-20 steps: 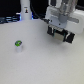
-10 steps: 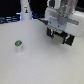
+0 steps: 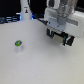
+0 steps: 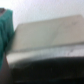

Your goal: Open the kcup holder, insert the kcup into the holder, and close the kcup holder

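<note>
Here, the gripper [image 3: 58, 36] hangs against the kcup holder [image 3: 64, 33]; its jaws' state cannot be told. The kcup [image 3: 19, 45] stands well apart across bare table [image 3: 40, 62]. No writing is readable.

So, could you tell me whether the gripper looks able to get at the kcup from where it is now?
Probably yes. The kcup stands alone on the bare white table, nothing beside or over it. The gripper hangs over the kcup holder toward the exterior view's right, well apart, so it would need to travel across.
</note>
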